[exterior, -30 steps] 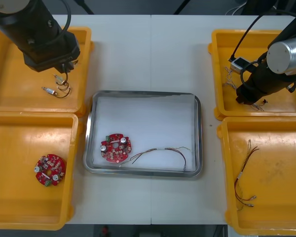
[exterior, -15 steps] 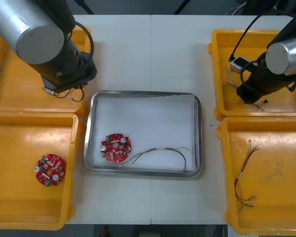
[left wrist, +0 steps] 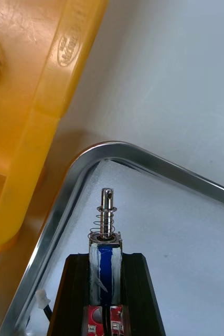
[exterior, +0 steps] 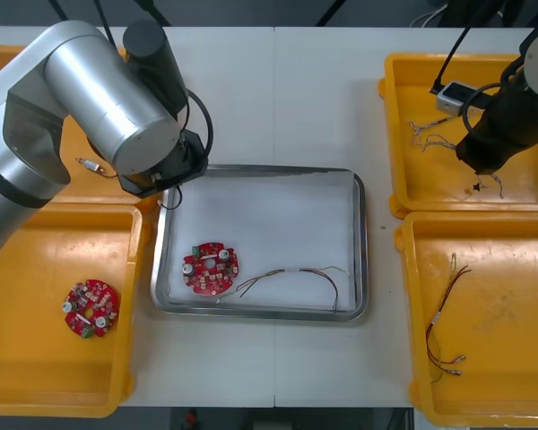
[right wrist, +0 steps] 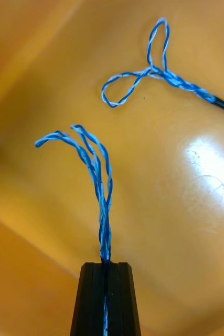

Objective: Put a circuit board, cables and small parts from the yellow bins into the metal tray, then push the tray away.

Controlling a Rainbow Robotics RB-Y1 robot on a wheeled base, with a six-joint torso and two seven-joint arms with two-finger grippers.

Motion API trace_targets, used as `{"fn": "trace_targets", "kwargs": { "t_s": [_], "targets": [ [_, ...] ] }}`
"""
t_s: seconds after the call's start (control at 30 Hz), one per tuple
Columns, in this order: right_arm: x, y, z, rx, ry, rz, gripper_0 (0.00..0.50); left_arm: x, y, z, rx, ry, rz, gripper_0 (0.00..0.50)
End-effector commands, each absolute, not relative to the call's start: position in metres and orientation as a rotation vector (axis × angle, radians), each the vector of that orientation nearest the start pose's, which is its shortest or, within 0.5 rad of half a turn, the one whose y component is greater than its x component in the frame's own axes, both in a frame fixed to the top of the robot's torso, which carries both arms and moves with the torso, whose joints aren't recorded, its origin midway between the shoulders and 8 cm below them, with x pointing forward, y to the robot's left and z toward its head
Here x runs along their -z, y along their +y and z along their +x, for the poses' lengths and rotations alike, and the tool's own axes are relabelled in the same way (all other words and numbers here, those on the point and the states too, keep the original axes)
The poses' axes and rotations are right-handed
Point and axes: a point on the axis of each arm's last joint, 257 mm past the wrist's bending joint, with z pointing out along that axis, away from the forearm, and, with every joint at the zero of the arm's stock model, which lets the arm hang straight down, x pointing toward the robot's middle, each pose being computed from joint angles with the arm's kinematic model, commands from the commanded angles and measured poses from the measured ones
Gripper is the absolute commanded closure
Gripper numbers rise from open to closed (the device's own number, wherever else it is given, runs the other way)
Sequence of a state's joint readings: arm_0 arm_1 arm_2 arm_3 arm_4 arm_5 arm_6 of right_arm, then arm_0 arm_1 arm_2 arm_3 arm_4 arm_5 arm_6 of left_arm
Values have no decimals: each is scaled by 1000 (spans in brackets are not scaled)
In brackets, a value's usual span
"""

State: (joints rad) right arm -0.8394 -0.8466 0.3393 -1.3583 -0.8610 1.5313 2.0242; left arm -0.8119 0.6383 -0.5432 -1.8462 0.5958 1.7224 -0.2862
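Observation:
My left gripper [left wrist: 105, 258] is shut on a small metal part [left wrist: 106, 231] with a blue and white body, a spring and a pin. It hangs just over the far left corner of the metal tray [left wrist: 143, 157]. In the front view the left arm [exterior: 117, 98] covers that corner. My right gripper [right wrist: 105, 265] is shut on a twisted blue and white cable [right wrist: 98, 173] above the floor of the far right yellow bin [exterior: 403, 107]. A red circuit board [exterior: 210, 268] and a red and yellow cable [exterior: 291, 276] lie in the tray [exterior: 260, 170].
A second blue and white cable [right wrist: 143, 79] lies in the far right bin beyond my right fingers. The near left bin [exterior: 18, 376] holds another circuit board [exterior: 90, 308]. Cables [exterior: 444, 322] lie in the near right bin. A small metal part [exterior: 91, 165] lies in the far left bin.
My left arm has swung from the far left bin to the tray's corner, carrying the small metal part. My right gripper has shut on the blue and white cable and risen.

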Motion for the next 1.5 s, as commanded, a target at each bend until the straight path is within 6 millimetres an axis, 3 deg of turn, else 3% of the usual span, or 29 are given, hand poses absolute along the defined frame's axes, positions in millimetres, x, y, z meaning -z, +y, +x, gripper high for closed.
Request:
{"fn": "trace_targets", "kwargs": {
  "t_s": [0.03, 0.4, 0.73, 0.97, 1.17, 1.5],
  "targets": [
    [117, -339, 536, 230, 2477, -1072, 500, 187, 144, 497, 140, 2519, -558, 500],
    [71, -326, 491, 163, 2459, -1191, 500, 218, 122, 501, 140, 2526, -522, 500],
    [53, -306, 482, 54, 2388, -1229, 500, 232, 121, 501, 90, 2525, -493, 500],
    [54, -303, 481, 44, 2385, -1236, 500, 240, 121, 497, 66, 2534, -473, 487],
    [56, -300, 482, 38, 2383, -1238, 500, 241, 122, 496, 59, 2535, -468, 438],
    [57, -295, 482, 24, 2377, -1246, 500, 238, 125, 497, 57, 2525, -474, 197]
  ]
}}
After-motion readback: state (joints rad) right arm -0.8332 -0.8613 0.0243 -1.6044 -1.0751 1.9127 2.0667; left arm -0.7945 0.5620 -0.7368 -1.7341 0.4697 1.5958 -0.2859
